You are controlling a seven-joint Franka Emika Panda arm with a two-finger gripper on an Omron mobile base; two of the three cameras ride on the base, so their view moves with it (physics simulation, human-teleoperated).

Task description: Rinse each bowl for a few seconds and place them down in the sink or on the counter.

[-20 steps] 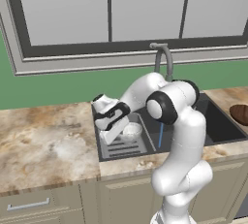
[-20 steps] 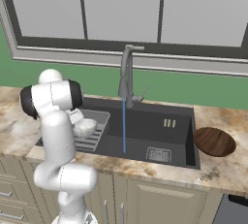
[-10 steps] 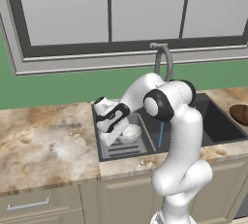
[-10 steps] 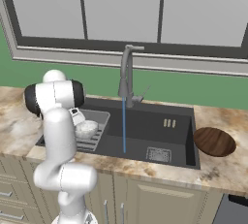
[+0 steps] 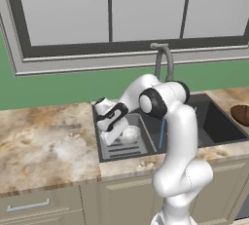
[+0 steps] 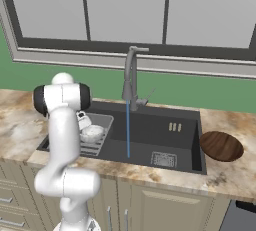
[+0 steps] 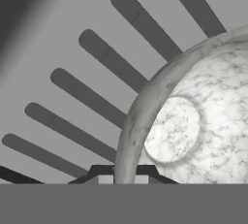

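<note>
The pincer is nipped narrowly on the rim of the grey bowl, left of centre in the left base view, with the bowl on the tray in the sink. Its rim runs between the finger tips at the hand view's bottom. It looks stiff, light, smooth and probably slick when wet, so the thin rim seems the best hold. Beyond, water runs from the faucet. The brown bowl sits on the surface, right.

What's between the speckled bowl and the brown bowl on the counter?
In the right base view, the faucet's blue water stream and bare dark sink floor separate the speckled grey-white bowl from the reddish-brown bowl.
</note>
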